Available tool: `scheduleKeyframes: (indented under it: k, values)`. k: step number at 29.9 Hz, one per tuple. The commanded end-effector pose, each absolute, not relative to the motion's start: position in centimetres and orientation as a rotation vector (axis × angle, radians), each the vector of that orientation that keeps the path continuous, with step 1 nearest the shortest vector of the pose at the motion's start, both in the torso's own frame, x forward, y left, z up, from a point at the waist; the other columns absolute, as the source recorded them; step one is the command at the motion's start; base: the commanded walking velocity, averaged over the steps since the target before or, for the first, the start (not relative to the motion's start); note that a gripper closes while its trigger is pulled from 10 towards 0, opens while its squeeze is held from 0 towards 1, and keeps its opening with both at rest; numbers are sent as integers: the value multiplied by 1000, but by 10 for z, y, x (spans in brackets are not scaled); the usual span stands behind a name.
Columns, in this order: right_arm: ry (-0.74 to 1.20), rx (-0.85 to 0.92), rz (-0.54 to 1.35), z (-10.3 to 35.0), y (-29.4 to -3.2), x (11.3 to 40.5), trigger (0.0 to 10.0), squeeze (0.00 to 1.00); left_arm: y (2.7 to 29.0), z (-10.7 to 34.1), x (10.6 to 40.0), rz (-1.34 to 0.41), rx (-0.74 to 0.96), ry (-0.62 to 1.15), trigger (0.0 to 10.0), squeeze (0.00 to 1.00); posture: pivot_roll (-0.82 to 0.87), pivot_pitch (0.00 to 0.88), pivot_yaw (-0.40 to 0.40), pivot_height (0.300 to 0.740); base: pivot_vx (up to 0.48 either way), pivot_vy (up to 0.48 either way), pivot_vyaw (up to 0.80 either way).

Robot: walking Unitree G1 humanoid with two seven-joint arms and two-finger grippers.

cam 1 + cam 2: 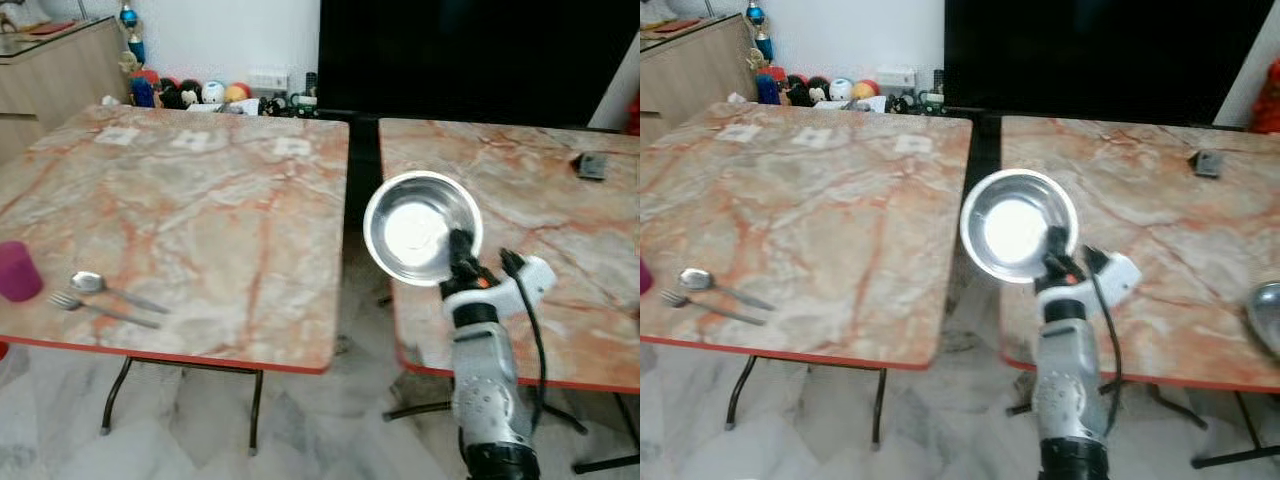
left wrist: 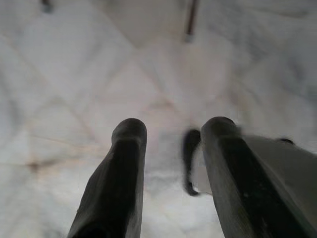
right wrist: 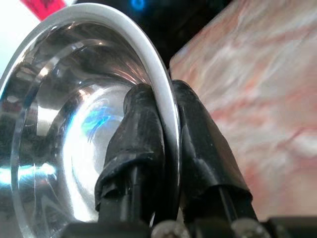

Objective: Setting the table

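Two marble-patterned folding tables [image 1: 200, 200] side by side on grey marble floor [image 1: 300, 430]; white wall [image 1: 230, 35], dark screen [image 1: 470, 55] behind.

Domestic living or dining room. Two folding tables with marble-patterned surfaces [image 1: 180, 210] and red edging stand side by side on thin metal legs over a pale marble-tiled floor [image 1: 300, 430]. Behind them, a large dark television screen [image 1: 470, 55], a row of small toys and figurines [image 1: 190, 93] along the white wall, and a wooden cabinet [image 1: 55, 70]. Tableware present: spoon [image 1: 95, 285], fork [image 1: 85, 305], purple cup [image 1: 18, 270].
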State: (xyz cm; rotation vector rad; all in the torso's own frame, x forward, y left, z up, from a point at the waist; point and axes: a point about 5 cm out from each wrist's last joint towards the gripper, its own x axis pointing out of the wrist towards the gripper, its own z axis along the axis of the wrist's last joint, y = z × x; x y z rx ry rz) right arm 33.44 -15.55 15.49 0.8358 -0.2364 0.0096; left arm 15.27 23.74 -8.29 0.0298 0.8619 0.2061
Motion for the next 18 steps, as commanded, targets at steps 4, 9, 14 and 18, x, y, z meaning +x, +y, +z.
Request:
scheduleKeyframes:
  k: [4, 9, 14, 18]
  values:
    - [-251, 840, 39, 163, -147, 337, 10000, 0, 245, -85, 145, 215, 45, 898, 10000, 0, 107, 96, -38, 740, 0, -419, 0]
    - [-245, 837, 36, 161, -147, 336, 10000, 0, 245, -85, 145, 216, 44, 900, 10000, 0, 104, 103, -39, 740, 0, -419, 0]
    - [-249, 830, 25, 162, -151, 336, 10000, 0, 244, -85, 145, 212, 43, 904, 10000, 0, 93, 112, -38, 740, 0, -418, 0]
    - [-251, 827, 19, 163, -153, 336, 10000, 0, 244, -85, 145, 210, 42, 906, 10000, 0, 87, 116, -37, 740, 0, -418, 0]
